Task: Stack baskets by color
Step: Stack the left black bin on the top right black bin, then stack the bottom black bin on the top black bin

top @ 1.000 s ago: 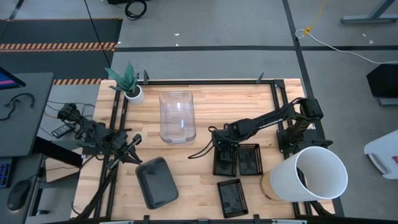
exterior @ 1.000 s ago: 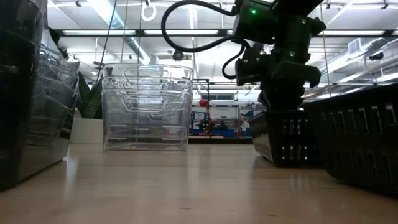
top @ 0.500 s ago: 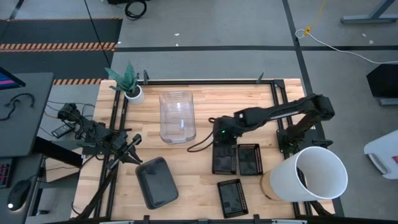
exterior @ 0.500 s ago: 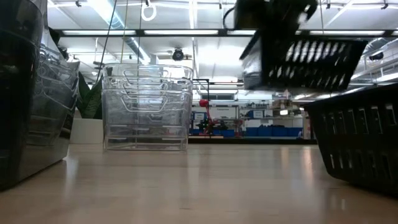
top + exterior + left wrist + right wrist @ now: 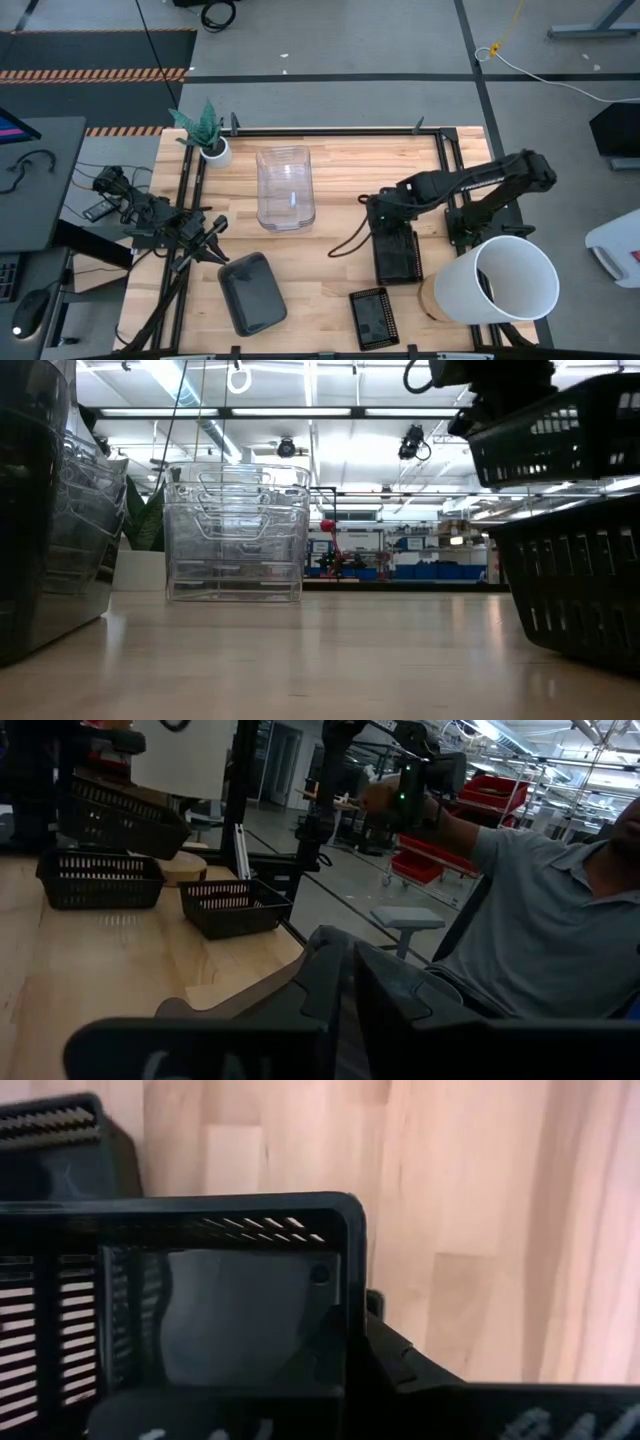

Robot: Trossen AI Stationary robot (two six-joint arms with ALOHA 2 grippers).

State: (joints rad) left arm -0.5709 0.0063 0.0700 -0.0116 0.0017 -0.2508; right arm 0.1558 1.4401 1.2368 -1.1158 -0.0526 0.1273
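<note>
My right gripper [image 5: 384, 220] is shut on a black mesh basket [image 5: 560, 445] and holds it in the air over a second black mesh basket [image 5: 400, 262] at the table's right. A third black mesh basket [image 5: 372, 316] lies near the front edge. Clear baskets [image 5: 285, 187] stand nested at the far middle. A smoky grey basket [image 5: 252, 292] stands open side up at the near left. My left gripper [image 5: 217, 233] waits shut at the table's left edge, holding nothing. My right gripper has the black mesh basket by the rim of its far short wall [image 5: 300, 1215], beside a corner, one finger inside and one outside. The fingers come from above, pointing steeply down. The basket hangs clear of the table, tilted, above the other black basket.
A big white bucket [image 5: 505, 280] stands upright at the near right. A small white plant pot [image 5: 213, 150] stands at the far left corner. Black frame rails [image 5: 330, 130] edge the table. A person in a grey shirt [image 5: 540, 910] sits at the near side of the table.
My right gripper has risen and gone toward the table's right edge, taking the left one of the two side-by-side black baskets off the table. That basket now hangs tilted over its neighbour, which has stayed in place.
</note>
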